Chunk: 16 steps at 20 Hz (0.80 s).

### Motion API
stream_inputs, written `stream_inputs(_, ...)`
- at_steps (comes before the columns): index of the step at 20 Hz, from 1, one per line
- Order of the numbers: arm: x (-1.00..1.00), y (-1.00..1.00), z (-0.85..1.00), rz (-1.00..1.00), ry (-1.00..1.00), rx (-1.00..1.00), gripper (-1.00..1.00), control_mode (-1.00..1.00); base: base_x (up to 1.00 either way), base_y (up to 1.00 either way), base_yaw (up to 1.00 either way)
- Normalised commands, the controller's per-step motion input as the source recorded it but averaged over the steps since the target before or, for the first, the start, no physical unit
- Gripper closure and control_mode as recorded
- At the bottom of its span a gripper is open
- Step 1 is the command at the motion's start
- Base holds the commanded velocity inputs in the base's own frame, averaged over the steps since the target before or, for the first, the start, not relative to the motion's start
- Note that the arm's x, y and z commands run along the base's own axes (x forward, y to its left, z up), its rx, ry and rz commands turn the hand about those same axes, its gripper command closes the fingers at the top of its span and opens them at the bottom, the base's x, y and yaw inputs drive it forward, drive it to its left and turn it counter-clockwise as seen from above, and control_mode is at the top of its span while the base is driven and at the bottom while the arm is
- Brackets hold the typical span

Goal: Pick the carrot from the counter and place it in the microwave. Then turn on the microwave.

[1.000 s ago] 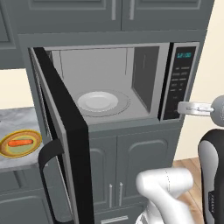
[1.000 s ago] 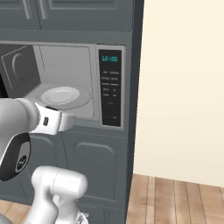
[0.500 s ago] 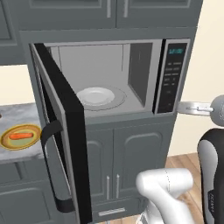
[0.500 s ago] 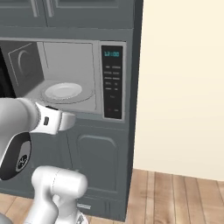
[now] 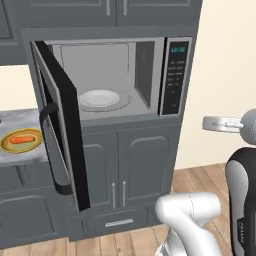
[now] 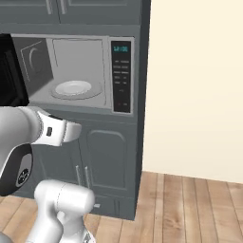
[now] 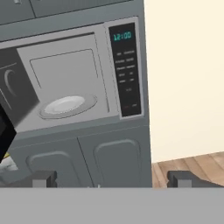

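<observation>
One short orange carrot [image 5: 22, 140] on round yellow-rimmed plate [image 5: 9, 145] — steel microwave [image 5: 172, 75] door agape, end effector [image 7: 111, 179] wide.

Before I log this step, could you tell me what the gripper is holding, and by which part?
Nothing is held: the gripper is open with nothing between its fingertips, and the carrot lies on its plate on the counter.
</observation>
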Motion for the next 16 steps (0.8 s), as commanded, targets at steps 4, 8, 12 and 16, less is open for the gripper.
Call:
stream_inputs(4, 0.00, 0.00, 0.00, 0.00, 0.00, 0.00, -1.00, 1.00, -0.54, -0.39, 0.00)
stream_inputs(8, 0.00, 0.00, 0.00, 0.00, 0.00, 0.00, -1.00, 1.00, -0.52, -0.35, 0.00)
stream_inputs(12, 0.00, 0.00, 0.00, 0.00, 0.00, 0.00, -1.00, 1.00, -0.42, -0.13, 0.04)
stream_inputs(16, 0.00, 0.00, 0.00, 0.00, 0.00, 0.00, -1.00, 1.00, -0.39, -0.05, 0.06)
